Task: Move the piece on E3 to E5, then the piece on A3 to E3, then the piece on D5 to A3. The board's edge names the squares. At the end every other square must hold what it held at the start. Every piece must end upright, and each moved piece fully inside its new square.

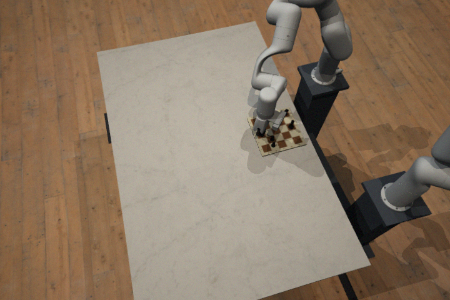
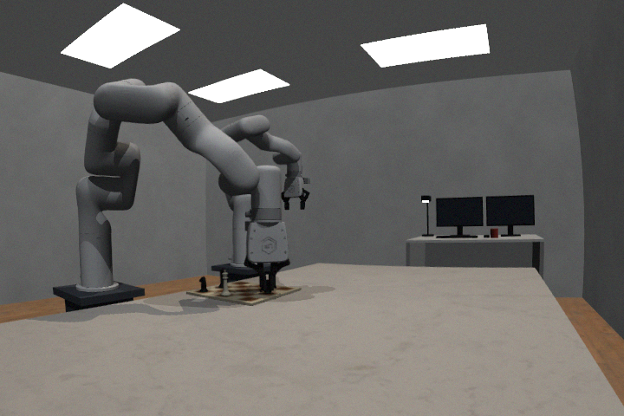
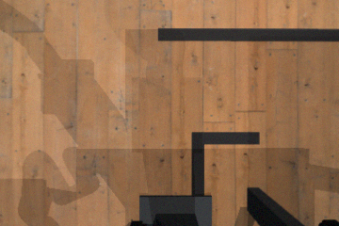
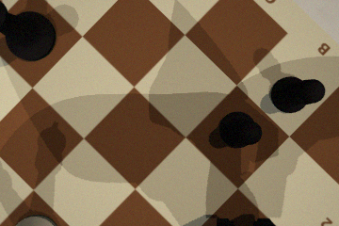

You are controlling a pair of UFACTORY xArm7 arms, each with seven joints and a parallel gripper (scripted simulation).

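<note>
The board [image 1: 285, 149] [image 4: 309, 41] lies under my right gripper [image 1: 260, 132] [image 2: 268, 283] [image 4: 244, 222], which is shut on a dark piece [image 2: 268, 292]. It holds the piece at board level over A3; whether the base touches is unclear. A tall dark piece [image 1: 291, 124] [image 4: 31, 36] stands upright on E3. A dark knight [image 1: 286, 111] [image 2: 203, 284] stands on E5. D5 is out of the right wrist view. My left gripper [image 2: 295, 205] is open and empty, raised high away from the board.
Dark pieces stand close beside my right fingers, on B2 [image 1: 272, 138] [image 4: 237, 129] and on B1 [image 1: 273, 144] [image 4: 289, 94]. A white piece [image 2: 224, 284] [image 4: 36, 221] stands on C5. The left wrist view shows floor and dark beams.
</note>
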